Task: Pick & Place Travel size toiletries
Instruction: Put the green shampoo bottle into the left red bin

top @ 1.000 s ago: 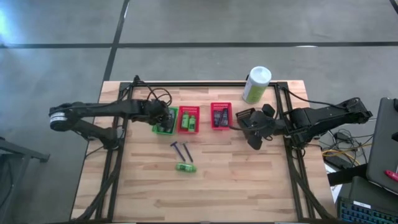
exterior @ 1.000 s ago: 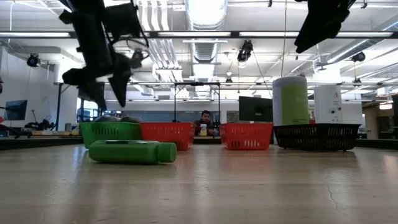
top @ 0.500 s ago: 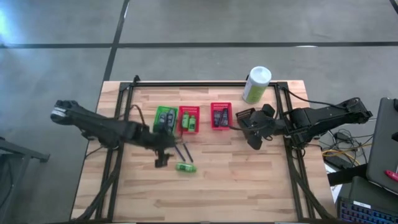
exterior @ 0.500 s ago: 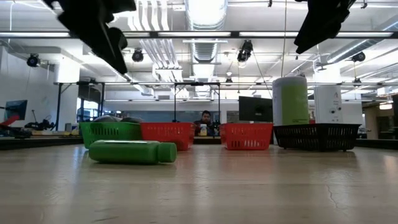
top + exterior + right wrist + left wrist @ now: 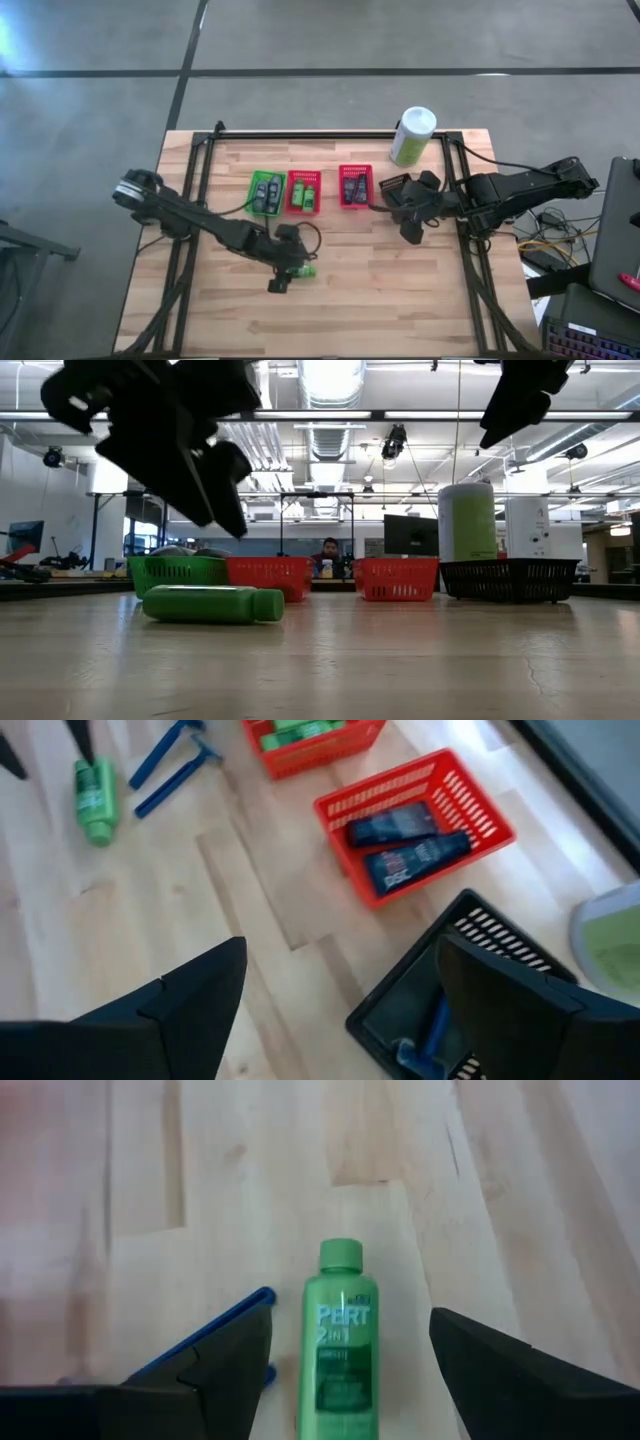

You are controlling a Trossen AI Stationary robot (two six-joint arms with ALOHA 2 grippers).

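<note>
Mid-table wood (image 5: 380,290) shows blue razors beside the green bottle (image 5: 344,1348), left claw (image 5: 345,1342) open wide above it.

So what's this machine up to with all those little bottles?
It is sorting travel toiletries into small baskets. The left gripper hangs open over a green Pert shampoo bottle lying on the wooden table, with blue razors beside it. The red basket already holds two dark tubes. The right gripper waits, open, near the black basket.
</note>
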